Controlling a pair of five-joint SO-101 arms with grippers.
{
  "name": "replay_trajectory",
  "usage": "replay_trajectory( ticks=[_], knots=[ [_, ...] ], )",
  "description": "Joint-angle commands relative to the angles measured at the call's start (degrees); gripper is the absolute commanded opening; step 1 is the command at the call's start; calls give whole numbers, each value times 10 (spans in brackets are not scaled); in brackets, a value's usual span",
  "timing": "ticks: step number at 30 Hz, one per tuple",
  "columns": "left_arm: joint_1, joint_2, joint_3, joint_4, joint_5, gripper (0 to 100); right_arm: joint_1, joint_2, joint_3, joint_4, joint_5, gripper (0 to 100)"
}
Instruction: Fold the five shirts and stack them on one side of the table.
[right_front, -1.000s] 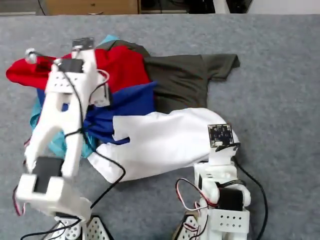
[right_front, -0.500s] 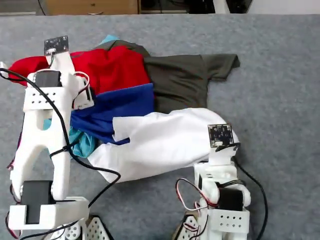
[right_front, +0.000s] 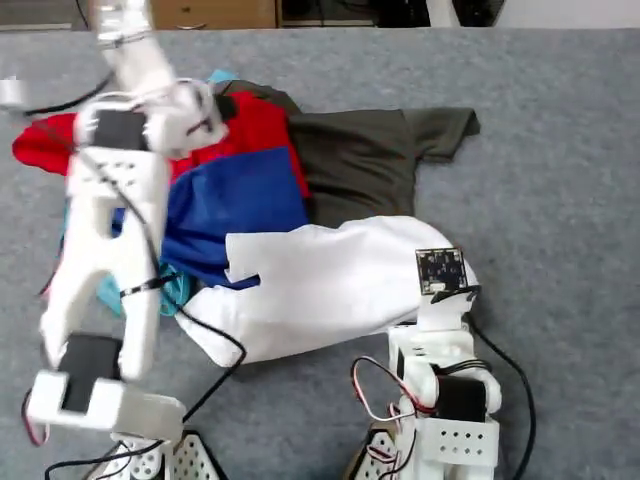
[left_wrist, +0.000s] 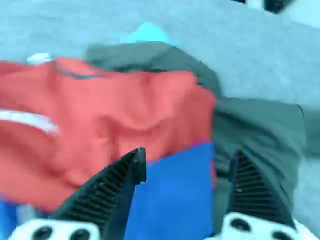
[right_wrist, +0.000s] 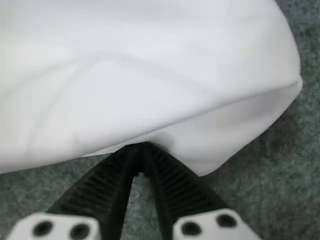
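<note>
First step: nothing folded yet.
Left tool (left_wrist: 189, 155) wide, empty, over red shirt (left_wrist: 115, 110); right tool (right_wrist: 140, 150) shut at white shirt (right_wrist: 150, 75): pull it clear.

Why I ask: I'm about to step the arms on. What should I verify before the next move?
1. Left gripper open: ok, jaws apart above the red shirt and blue shirt.
2. Right gripper holding the white shirt: cannot tell; jaws shut at its hem.
3. Five shirts in view: ok, also the olive shirt and teal shirt.
4. Shirts separated for folding: not ok, they overlap in one heap.
</note>
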Motion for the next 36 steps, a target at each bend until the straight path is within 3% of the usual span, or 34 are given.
replay_trajectory(
  ticks=[1,5,8,18,22,25,32,36],
  knots=[
    [65,94,-59,-27,11,275,-7,-61,1,-6,4,4],
    [70,269,-139,-33,12,272,-7,-61,1,-6,4,4],
    [47,387,-240,22,12,271,-7,-61,1,-6,4,4],
    [-123,640,-611,237,27,271,-7,-61,1,-6,4,4],
    [-221,685,-752,309,25,271,-7,-61,1,-6,4,4],
    [-282,706,-840,350,-21,271,-7,-61,1,-6,4,4],
    [-378,633,-836,349,-55,253,-7,-61,1,-6,4,4],
    [-388,579,-833,350,-55,250,-7,-61,1,-6,4,4]
  ],
)
